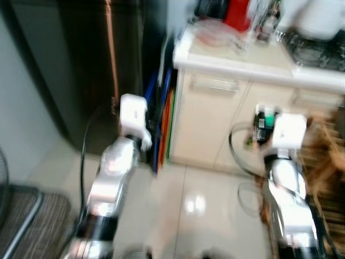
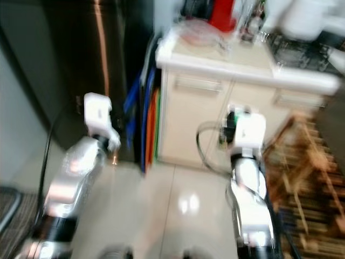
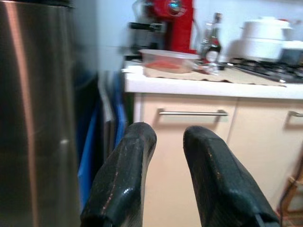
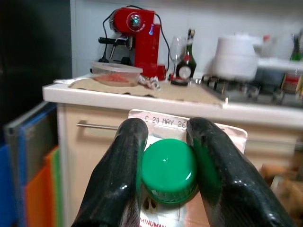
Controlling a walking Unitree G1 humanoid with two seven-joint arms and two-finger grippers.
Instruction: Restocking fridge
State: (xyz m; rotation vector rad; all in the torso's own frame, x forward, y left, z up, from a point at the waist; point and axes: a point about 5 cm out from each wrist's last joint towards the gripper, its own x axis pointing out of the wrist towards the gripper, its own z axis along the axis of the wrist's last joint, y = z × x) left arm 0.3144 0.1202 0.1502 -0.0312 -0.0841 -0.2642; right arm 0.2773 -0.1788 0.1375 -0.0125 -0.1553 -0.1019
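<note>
Between my right gripper (image 4: 165,165) fingers sits a green-capped silver-topped drink carton (image 4: 169,171), pinched at the cap (probably slippery, crushable lower down). My left gripper (image 3: 165,179) hangs empty, fingers slightly parted, near the dark steel fridge (image 3: 33,118).

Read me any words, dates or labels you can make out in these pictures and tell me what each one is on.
"C 20 MAY 26": stamped along the top seal of the carton with the green cap, held in the right gripper.
"MINUMAN": partly cut off, low on the carton's front.
Bottle label on the counter: too small to read.
</note>
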